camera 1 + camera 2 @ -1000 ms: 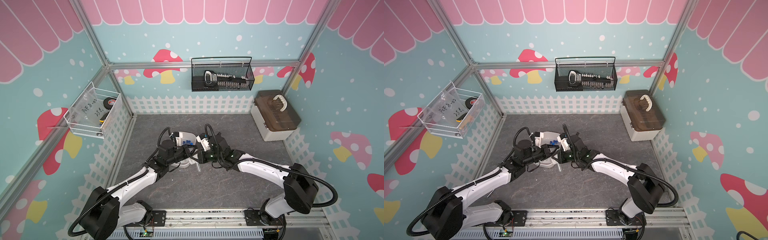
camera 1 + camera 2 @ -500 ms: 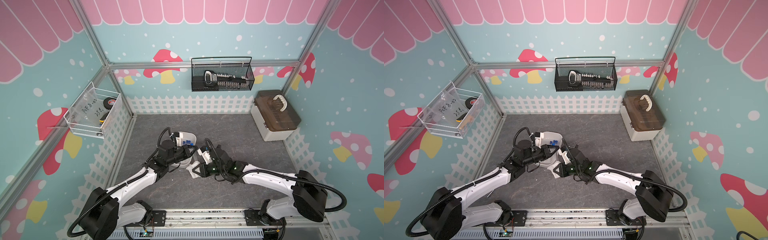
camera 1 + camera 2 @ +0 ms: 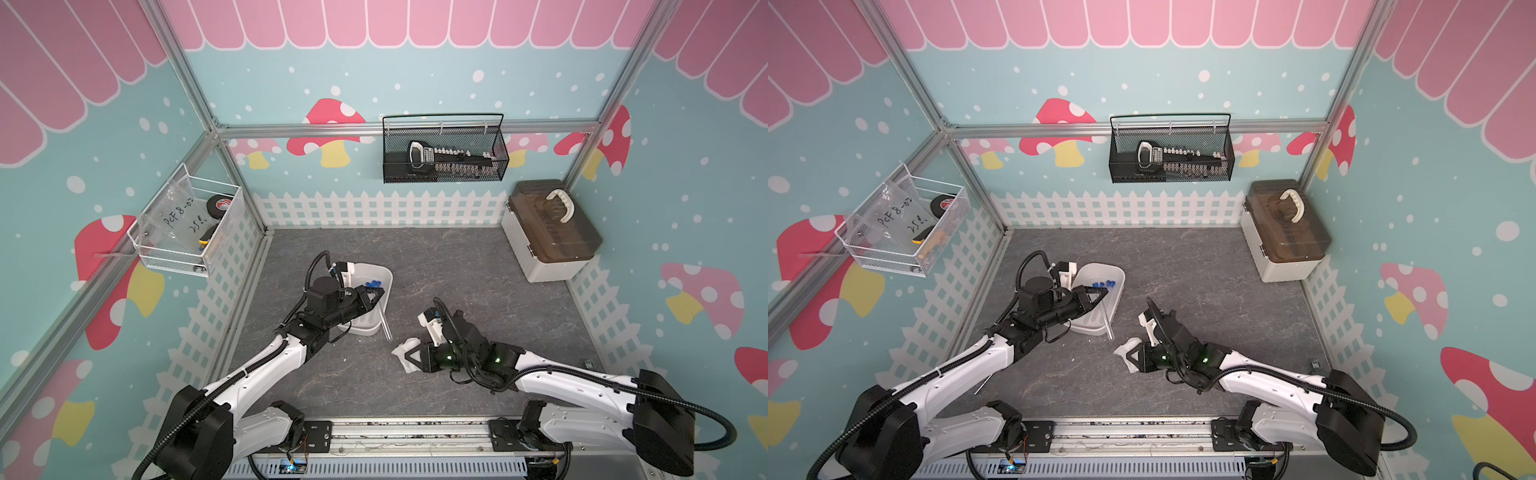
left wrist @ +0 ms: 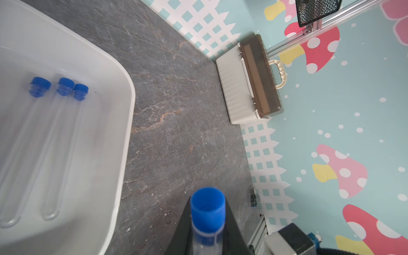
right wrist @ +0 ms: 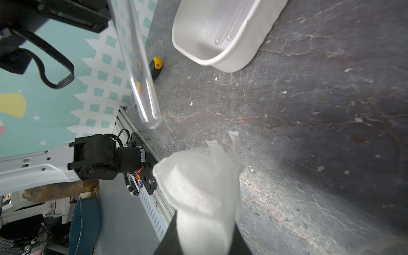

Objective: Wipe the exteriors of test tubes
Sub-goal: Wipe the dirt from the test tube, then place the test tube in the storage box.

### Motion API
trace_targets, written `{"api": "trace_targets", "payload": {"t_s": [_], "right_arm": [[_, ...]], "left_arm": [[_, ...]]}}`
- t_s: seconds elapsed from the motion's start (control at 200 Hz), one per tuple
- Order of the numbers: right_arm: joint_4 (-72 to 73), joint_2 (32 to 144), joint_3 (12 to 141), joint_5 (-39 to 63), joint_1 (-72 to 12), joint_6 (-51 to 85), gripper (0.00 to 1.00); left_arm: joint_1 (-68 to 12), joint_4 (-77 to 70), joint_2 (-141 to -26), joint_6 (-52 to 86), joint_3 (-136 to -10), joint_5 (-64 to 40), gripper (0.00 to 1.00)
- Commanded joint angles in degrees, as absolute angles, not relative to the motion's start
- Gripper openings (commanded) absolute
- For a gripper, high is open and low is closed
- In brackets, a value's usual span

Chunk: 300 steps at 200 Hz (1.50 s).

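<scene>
Left wrist view cuts off the thin clear blue-capped test tube [image 4: 207, 209] below its cap, clamped in the left claw [image 3: 379, 296]; three capped tubes [image 4: 59, 136] lie in the white rounded plastic tray [image 4: 124, 106]. Right claw [image 3: 411, 356] pinches a bunched white cloth [image 5: 198, 183], tips hidden.

Both top views: high up front, steep look-down on whole cell, table [image 3: 457, 270] lower centre. Left wrist cam: close, looks past tube [image 4: 207, 205] cap across tray [image 4: 125, 114] to box [image 4: 247, 84]. Right wrist cam: close, low over table, same tube and tray in shot.
</scene>
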<state>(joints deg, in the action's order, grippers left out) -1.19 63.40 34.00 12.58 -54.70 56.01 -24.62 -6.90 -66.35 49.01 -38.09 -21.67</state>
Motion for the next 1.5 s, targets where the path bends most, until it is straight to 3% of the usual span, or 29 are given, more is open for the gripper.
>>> {"api": "trace_targets", "payload": {"t_s": [0.0,0.33,0.68,1.496], "right_arm": [[-5.7,59.9,33.7,9.3,-52.3,56.1,0.19],[-11.9,54.0,34.0,11.9,-45.9,52.2,0.19],[-12.9,47.1,29.4,10.5,-44.8,53.3,0.19],[-19.6,37.5,27.8,6.2,-44.4,55.8,0.19]], "left_arm": [[-22.0,0.7,-64.4,43.9,-41.7,-21.3,0.16],[-15.1,21.8,-70.0,29.4,-55.2,-19.0,0.17],[-14.9,37.8,-84.8,13.6,-71.7,-6.3,0.17],[-17.0,39.2,-112.7,5.3,-85.9,0.3,0.18]]}}
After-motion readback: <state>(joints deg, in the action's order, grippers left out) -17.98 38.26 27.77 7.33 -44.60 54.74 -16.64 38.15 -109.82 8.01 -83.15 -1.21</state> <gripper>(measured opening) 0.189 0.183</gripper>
